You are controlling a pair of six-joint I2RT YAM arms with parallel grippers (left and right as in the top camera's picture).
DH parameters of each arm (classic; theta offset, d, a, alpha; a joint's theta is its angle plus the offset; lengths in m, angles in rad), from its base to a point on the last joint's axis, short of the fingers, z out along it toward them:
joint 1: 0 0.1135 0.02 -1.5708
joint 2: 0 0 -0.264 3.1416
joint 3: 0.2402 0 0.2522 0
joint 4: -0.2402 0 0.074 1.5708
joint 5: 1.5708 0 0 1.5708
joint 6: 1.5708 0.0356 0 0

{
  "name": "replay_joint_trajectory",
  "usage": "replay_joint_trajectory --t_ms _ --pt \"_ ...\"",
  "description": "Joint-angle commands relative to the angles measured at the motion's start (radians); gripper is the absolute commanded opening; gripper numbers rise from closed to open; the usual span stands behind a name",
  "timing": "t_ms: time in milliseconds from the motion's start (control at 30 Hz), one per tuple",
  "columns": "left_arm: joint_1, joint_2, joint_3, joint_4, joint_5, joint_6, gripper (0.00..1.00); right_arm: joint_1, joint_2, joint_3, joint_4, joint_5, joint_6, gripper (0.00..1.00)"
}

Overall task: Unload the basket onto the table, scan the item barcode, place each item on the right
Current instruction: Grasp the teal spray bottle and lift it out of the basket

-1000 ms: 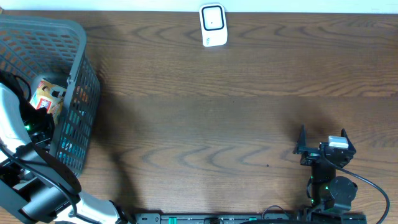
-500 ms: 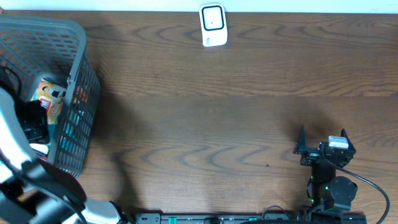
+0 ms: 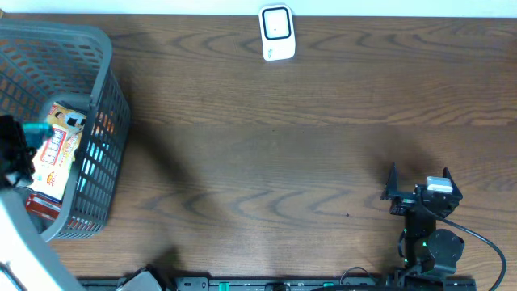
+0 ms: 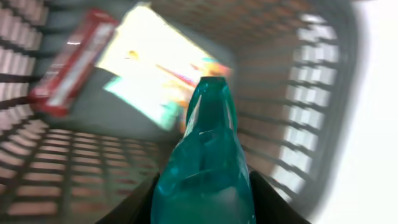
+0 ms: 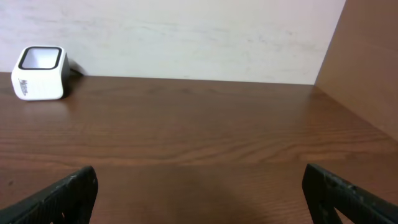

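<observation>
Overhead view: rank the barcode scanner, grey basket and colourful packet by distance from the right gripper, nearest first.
1. Barcode scanner, at the table's far edge, nearest the right gripper.
2. Grey basket, far left.
3. Colourful packet, inside the basket.

We see the left gripper (image 3: 24, 140) over the basket (image 3: 102, 153), with a teal item (image 3: 37, 129) at its tip. The scanner (image 3: 276, 33) stands at the far edge of the table (image 3: 266, 162). The right gripper (image 3: 419, 179) is at the near edge, jaws spread wide.
</observation>
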Motion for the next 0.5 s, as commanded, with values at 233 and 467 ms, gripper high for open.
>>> replay_joint_trajectory --t_ms 233,467 --pt "-0.085 -0.166 0.032 0.120 0.366 0.041 0.28 -0.004 -0.005 -0.001 -0.003 -0.005 0.012 0.99" --pt "-0.400 -0.114 0.030 0.115 0.385 0.202 0.28 -0.004 -0.005 -0.001 -0.003 -0.005 0.012 0.99"
